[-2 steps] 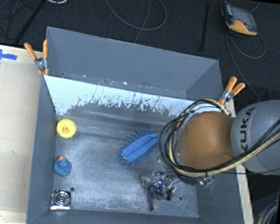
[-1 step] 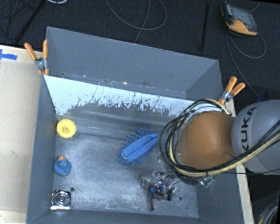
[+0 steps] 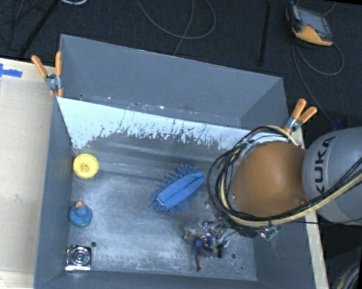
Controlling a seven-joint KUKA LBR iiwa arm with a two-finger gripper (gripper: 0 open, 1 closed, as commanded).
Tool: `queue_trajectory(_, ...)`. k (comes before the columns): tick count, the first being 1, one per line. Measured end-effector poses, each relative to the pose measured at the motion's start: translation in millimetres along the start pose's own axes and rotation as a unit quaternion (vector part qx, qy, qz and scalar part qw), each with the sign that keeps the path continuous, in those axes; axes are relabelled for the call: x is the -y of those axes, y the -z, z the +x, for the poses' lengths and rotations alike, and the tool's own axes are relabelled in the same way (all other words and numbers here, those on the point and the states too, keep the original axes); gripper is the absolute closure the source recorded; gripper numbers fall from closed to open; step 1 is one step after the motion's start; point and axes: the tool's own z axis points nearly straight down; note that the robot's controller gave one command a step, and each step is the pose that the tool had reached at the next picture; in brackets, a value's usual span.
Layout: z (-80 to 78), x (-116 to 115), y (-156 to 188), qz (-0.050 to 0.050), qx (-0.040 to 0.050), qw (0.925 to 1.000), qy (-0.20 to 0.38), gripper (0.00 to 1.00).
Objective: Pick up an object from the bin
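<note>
My gripper is low over the bin floor at the right, just below the orange cover. Right under it lies a small dark thing with blue bits, and a thin dark end of it points toward the bin's front wall. A blue bristly brush lies slantwise a little to the gripper's left, near the middle of the bin.
At the bin's left side are a yellow round cap, a small blue figure with a yellow spot and a silver square piece in the front left corner. The arm and its cables cover the right wall.
</note>
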Motion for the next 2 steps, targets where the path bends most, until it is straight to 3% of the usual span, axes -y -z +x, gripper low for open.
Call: queue_trajectory(2, -0.2, -1, 20, -0.001, -0.0003, 1.0, -0.001, 1.0)
